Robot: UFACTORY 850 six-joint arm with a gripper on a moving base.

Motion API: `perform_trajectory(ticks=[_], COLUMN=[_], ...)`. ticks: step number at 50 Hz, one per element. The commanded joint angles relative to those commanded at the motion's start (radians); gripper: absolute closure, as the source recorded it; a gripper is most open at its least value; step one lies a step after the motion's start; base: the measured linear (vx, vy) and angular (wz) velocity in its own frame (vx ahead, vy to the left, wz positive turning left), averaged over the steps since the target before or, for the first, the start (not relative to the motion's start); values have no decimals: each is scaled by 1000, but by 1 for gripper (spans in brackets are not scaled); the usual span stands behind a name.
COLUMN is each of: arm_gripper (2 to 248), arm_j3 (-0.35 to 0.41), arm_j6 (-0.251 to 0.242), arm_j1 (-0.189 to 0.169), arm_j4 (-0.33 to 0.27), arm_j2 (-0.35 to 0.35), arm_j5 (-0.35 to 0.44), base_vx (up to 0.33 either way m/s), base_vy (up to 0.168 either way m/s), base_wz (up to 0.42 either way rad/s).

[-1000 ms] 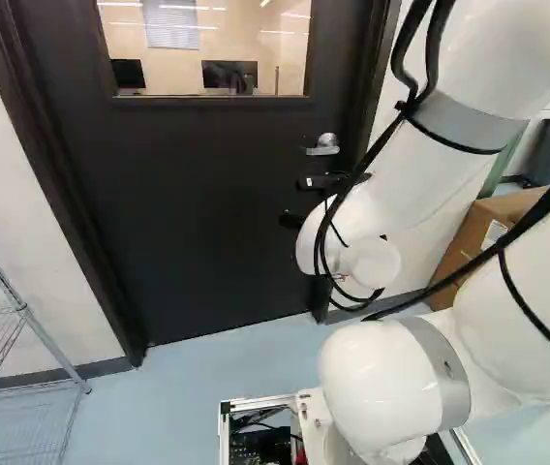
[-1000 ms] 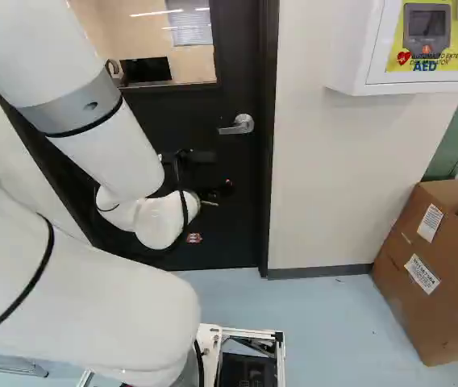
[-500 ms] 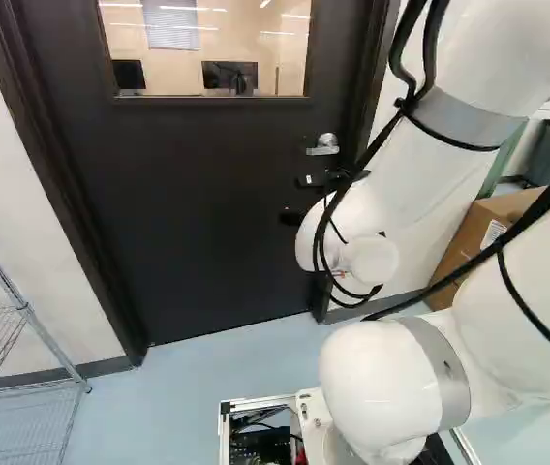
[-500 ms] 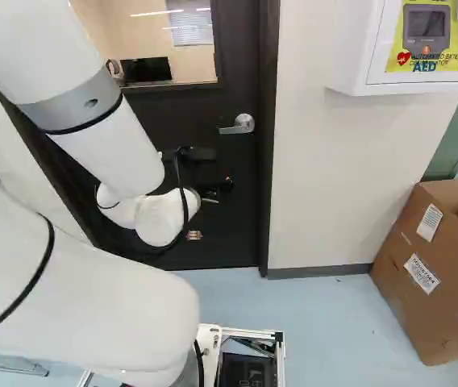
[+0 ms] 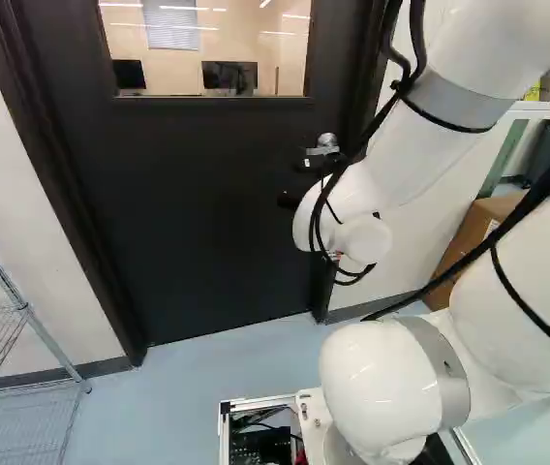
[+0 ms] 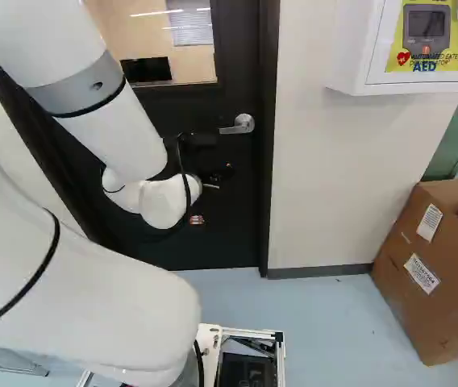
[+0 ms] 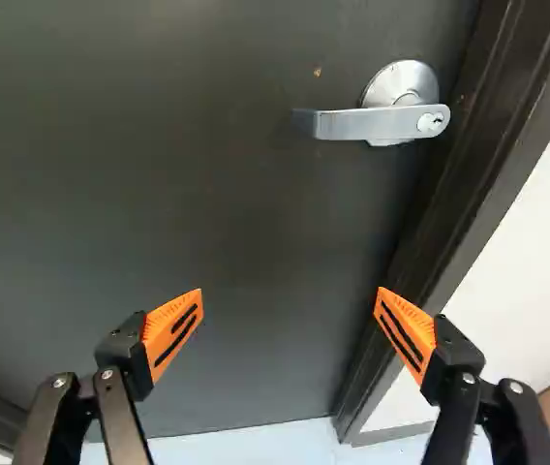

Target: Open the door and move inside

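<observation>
the gripper [image 7: 290, 295] is hanging wide, its orange pads [image 7: 160, 325] standing well apart with nothing between them. the handle [image 7: 367, 124] is sitting ahead of it, clear of both pads, on the door [image 7: 207, 213] just beside the frame [image 7: 449, 223]. it is lying level, its free end pointing away from the frame. the metal is looking rigid and smooth, so the pads may be slipping along it, and a spring is likely pushing back against any turn. the better hold is probably lying near the free end, where turning is needing less force, not by the keyhole [image 7: 436, 121]. the door is looking shut and heavy, so it may be wanting slow, steady force once the latch is giving.
</observation>
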Motion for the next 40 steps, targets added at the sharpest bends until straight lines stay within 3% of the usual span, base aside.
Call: perform_trajectory(ticks=[40], arm_gripper=[3], arm_j3=[-106], arm_j6=[0], arm_j1=[18], arm_j4=[0], arm_j2=[-10], arm_j5=[0], base_vx=[0], base_vy=[0], base_wz=[0])
